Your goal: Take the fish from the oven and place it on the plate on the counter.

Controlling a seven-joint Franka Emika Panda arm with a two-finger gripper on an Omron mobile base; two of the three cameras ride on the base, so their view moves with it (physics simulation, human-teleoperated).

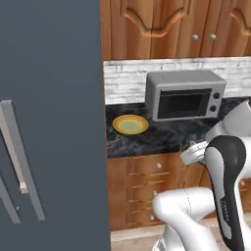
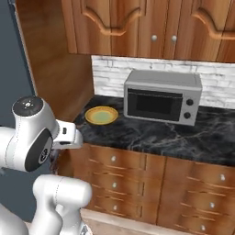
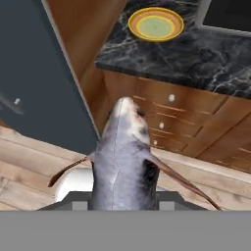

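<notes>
A: In the left base view the round yellow-orange plate (image 1: 130, 124) lies on the dark marble tabletop (image 1: 166, 136), beside the silver toaster oven (image 1: 185, 94).

B: In the right base view it is close to the arm.

A: In the hand view the jaws pinch the slim grey fish (image 3: 122, 157); it may slip in a long swing.

The counter (image 2: 183, 133) was seen as polished black marble with white veins, lightly glossy. The cabinets (image 2: 151, 27) and drawer fronts (image 2: 119, 176) were rendered in warm brown wood with a smooth satin finish and small metal knobs. The wall (image 1: 125, 78) was faced in matt white brick tile. The toaster oven (image 2: 163, 97) looked like brushed silver metal. The plate (image 3: 156, 24) appeared glazed. The fish (image 3: 122, 162) showed smooth grey skin.
</notes>
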